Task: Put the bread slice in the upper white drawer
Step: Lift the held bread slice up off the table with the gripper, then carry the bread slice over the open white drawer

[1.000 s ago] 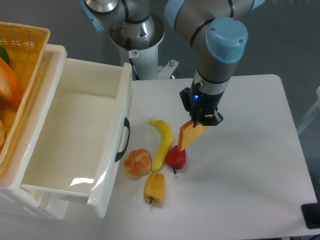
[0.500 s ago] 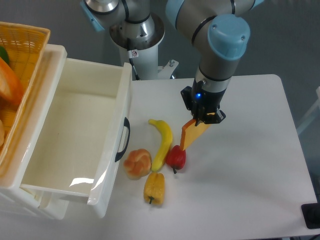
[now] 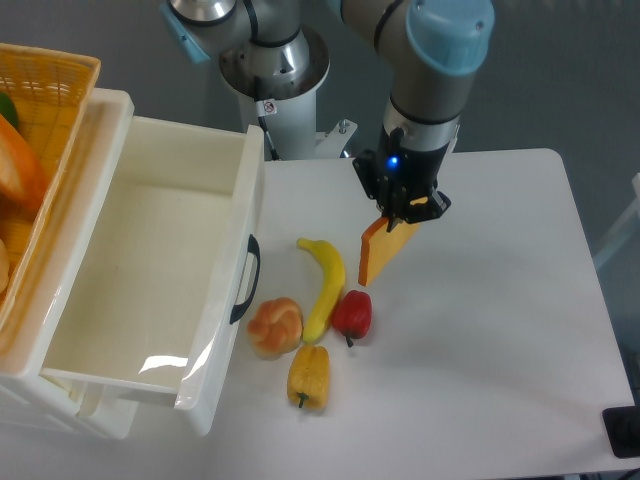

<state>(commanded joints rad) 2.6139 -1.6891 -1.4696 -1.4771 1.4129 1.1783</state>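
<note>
— Bread slice [image 3: 383, 250]: where does it sit against the jaws?

— It hangs from the gripper [image 3: 404, 212], pinched by its top edge between the two jaws, which are clamped onto it. The slice tilts, its lower end pointing down and toward the banana [image 3: 324, 280], with the darker crust edge facing the camera.

— Is it touching the table [image 3: 500, 320]?

— I cannot tell for certain; its lower tip shows above the red pepper [image 3: 352, 314], apart from it, and it looks lifted.

— And relative to the upper white drawer [image 3: 150, 290]?

— Well to the right of it, outside. The drawer stands pulled open, its dark handle [image 3: 246, 278] facing the fruit. Between the drawer and the slice lies the banana.

— What else lies near the drawer?

— Just right of the handle a round orange bun [image 3: 274, 326] touches the banana's lower end. A yellow pepper [image 3: 308, 375] lies just below the bun, and the red pepper sits on the banana's far side from the drawer. An orange woven basket [image 3: 45, 130] stands at the drawer's left, above its rim.
</note>
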